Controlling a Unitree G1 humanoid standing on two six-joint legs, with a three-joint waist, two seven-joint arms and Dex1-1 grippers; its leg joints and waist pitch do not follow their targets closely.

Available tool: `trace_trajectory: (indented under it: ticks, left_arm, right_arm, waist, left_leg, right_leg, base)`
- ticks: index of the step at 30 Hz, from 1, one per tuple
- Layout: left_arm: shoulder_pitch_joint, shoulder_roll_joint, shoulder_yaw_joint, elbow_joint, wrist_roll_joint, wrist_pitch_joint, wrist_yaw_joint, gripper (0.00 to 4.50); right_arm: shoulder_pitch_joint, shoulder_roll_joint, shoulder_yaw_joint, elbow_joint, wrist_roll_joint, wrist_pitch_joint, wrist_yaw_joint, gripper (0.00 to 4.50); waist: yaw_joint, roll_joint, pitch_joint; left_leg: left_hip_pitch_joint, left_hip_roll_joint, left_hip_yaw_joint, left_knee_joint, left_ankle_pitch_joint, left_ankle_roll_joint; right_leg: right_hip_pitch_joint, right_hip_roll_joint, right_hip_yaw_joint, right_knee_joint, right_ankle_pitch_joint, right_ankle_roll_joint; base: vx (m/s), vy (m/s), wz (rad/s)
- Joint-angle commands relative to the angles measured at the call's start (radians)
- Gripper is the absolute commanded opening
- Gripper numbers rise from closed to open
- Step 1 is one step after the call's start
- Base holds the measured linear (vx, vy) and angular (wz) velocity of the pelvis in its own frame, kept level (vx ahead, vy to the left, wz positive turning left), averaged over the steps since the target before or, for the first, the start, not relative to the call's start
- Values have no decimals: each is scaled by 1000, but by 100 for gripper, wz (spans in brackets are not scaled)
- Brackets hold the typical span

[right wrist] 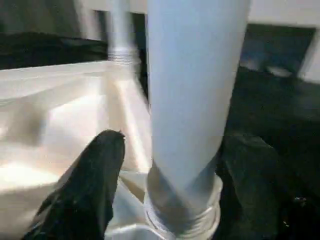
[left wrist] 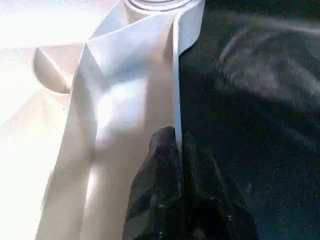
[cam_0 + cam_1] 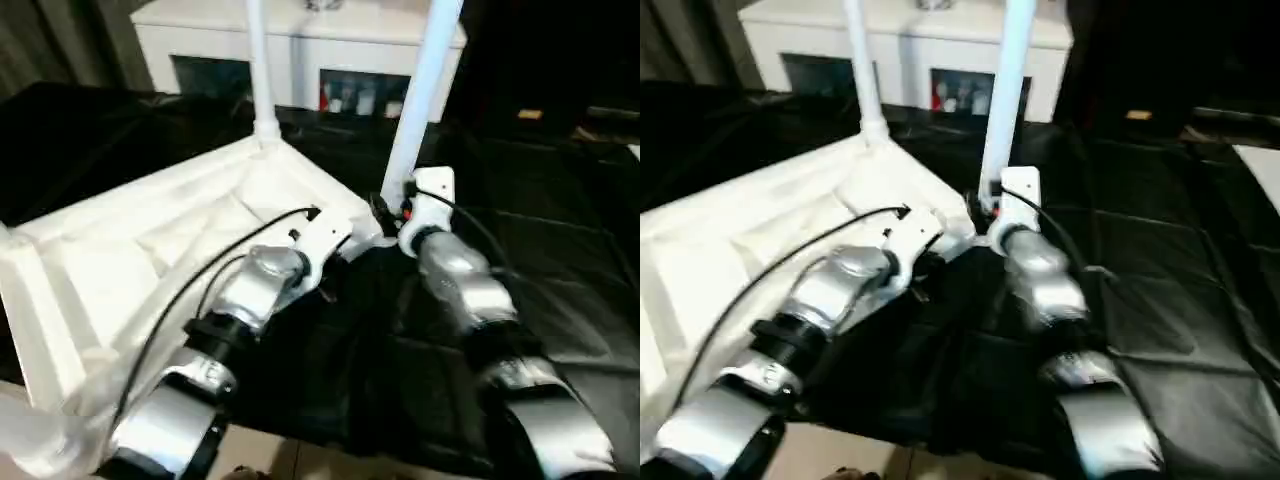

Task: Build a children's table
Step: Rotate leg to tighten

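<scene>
White ribbed plastic tabletop (image 3: pixel 150 250) upside down on black cloth (image 3: pixel 560 260) at 9 o'clock, two smooth round legs (image 3: pixel 425 80) upright in corner sockets, left gripper (image 2: pixel 177 165) pinched on thin tabletop rim, right gripper (image 1: pixel 175 165) wide, black fingers (image 1: pixel 95 180) flanking near leg's threaded base.

A black, creased sheet of what looks like plastic (image 3: pixel 560 250) covers the work surface from side to side. At the far end stands a low white cabinet (image 3: pixel 300 40) with dark glass-fronted compartments; small red and pale items (image 3: pixel 345 98) sit inside one, too blurred to identify.
</scene>
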Motion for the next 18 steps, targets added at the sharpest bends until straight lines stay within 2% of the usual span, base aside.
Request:
trace_trajectory:
  ticks: [1,3,4,6,8,10,12,14,17,18]
  left_arm:
    - [11,53,-35,-77,-13,-112,-124,0]
    - [36,97,-64,-94,-14,-222,-209,0]
    - [52,119,-73,-106,-22,-259,-256,0]
    - [74,151,-79,-118,-29,-284,-305,0]
    - [97,183,-76,-141,-59,-292,-378,0]
    - [118,206,-70,-176,-98,-292,-445,0]
    - [128,219,-67,-198,-126,-293,-485,0]
    - [138,227,-61,-224,-155,-284,-529,0]
    - [139,229,-58,-220,-149,-297,-532,0]
    - [139,229,-57,-219,-147,-301,-532,0]
  right_arm:
    - [50,-69,19,-147,47,83,127,359]
    - [88,-135,43,-211,51,110,208,359]
    - [113,-179,60,-249,63,131,264,359]
    - [162,-260,92,-320,80,171,367,359]
    - [224,-350,122,-389,97,199,491,359]
    - [274,-405,134,-454,131,233,574,359]
    - [298,-428,139,-494,153,258,610,359]
    - [312,-437,160,-514,152,262,638,359]
    - [307,-432,172,-506,137,259,630,359]
    - [304,-429,173,-502,134,259,625,359]
  waist:
    - [9,0,-77]
    - [11,3,-75]
    - [12,0,-73]
    - [17,9,-69]
    - [24,8,-65]
    - [30,5,-62]
    - [30,0,-62]
    - [27,1,-60]
    - [20,1,-59]
    - [19,-4,-58]
  left_leg:
    - [26,54,-19,-60,-152,132]
    - [28,54,-19,-62,-171,122]
    - [29,57,-17,-63,-196,109]
    - [35,58,-16,-67,-235,88]
    - [41,63,-15,-73,-306,56]
    - [40,65,-15,-76,-327,46]
    - [34,63,-16,-77,-322,45]
    - [36,62,-15,-76,-336,38]
    - [38,60,-15,-75,-351,23]
    - [37,60,-15,-75,-349,23]
  right_leg:
    - [64,-54,41,-59,36,-269]
    - [60,-54,42,-61,2,-272]
    - [59,-57,45,-65,-26,-269]
    - [54,-56,46,-70,-77,-264]
    - [51,-57,48,-76,-146,-250]
    - [52,-60,51,-78,-177,-240]
    - [53,-63,51,-78,-196,-232]
    - [45,-63,51,-81,-250,-224]
    - [40,-63,52,-88,-308,-210]
    - [40,-63,52,-88,-313,-208]
  base:
    - [0,0,0]
    - [0,0,0]
    - [0,0,0]
    - [0,0,0]
    - [0,0,0]
    - [0,0,0]
    - [0,0,0]
    - [0,0,0]
    - [0,0,0]
    - [0,0,0]
